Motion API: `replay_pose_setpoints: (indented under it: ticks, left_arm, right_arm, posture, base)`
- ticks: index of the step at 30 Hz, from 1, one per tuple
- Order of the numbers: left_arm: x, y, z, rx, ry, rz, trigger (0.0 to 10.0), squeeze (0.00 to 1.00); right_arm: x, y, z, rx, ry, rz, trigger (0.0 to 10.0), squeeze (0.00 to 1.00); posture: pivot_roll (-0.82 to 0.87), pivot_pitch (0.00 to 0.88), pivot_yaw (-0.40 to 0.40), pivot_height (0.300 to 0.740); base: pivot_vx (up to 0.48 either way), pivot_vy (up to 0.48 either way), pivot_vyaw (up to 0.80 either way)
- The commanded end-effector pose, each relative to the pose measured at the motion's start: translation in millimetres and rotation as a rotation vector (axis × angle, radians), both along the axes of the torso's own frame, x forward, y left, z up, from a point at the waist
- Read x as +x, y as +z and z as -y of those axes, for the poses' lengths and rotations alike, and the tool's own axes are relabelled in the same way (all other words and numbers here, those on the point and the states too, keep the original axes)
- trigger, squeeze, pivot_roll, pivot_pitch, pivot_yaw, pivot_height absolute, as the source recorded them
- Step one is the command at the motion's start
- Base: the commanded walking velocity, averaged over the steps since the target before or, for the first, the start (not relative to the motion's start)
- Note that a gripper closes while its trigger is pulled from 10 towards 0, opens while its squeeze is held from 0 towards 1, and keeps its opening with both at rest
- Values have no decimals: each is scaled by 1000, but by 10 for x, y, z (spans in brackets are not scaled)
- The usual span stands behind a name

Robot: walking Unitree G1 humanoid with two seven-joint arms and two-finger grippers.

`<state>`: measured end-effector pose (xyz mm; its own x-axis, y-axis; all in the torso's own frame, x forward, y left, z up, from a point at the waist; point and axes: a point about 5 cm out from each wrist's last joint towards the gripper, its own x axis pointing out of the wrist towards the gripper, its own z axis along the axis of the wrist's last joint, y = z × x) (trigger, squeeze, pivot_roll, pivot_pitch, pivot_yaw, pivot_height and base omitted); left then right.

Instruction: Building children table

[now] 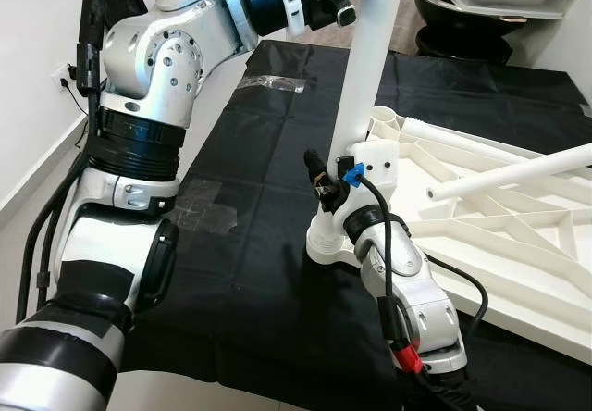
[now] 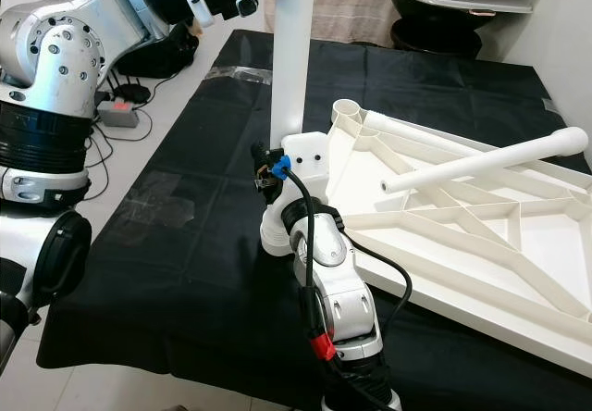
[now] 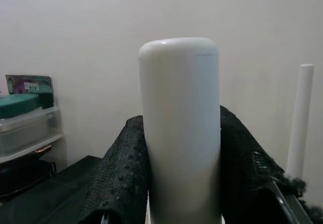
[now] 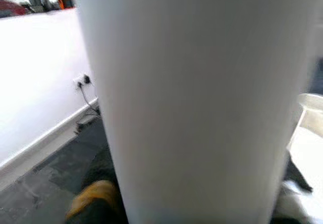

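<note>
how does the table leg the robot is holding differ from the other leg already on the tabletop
The held leg stands upright at the tabletop's near corner; the other leg slants low across the frame. The left gripper clasps the held leg's top and the right gripper sits at its base; the other leg is untouched. Both are plain white round tubes.

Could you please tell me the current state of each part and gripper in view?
Upright white plastic table leg: standing in the corner socket, held at both ends.
White ribbed tabletop: lying upside down on the black cloth.
Second white leg: slanting across the tabletop, unattached.
Left gripper: shut on the leg's top.
Right gripper: at the leg's base.
</note>
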<state>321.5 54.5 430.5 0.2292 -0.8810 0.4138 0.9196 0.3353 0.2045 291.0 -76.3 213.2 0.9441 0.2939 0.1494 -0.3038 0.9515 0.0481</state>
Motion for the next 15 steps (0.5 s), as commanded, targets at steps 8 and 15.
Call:
replay_pose_setpoints:
  ticks: [8, 15]
  left_arm:
    - [95, -92, -36, 61, 43, -43, 0, 0]
    - [90, -112, -18, 72, 28, -52, 0, 0]
  right_arm:
    - [149, 287, 133, -24, 386, 143, 10000, 1000]
    - [315, 580, 527, -227, 599, 202, 10000, 1000]
  posture:
    - [6, 124, 11, 740]
    - [15, 128, 13, 740]
  base:
    - [0, 0, 0]
    - [0, 0, 0]
